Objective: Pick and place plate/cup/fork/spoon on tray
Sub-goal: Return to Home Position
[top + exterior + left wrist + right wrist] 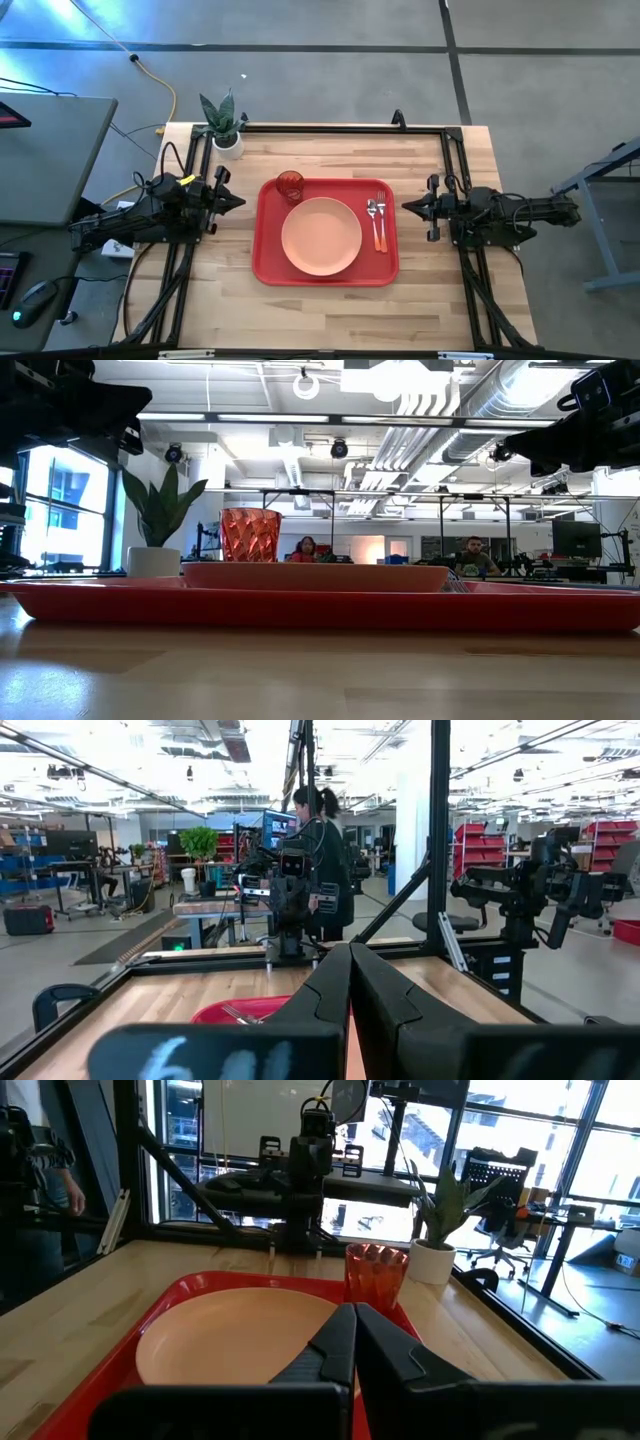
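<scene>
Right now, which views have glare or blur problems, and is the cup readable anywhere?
Low view: bright ceiling lights and window behind, arms silhouetted, near table soft; cup sharp, backlit. Right wrist view: windows blown out, cup clear beside the plate, own gripper blurred. Left wrist view: own gripper blurred, blocks the tray. High view: even light, cup small but clear.

Overhead camera looks straight down; low camera skims level across the worktop (330,305); wrist cameras face each other; all share the tray (268,228).
</scene>
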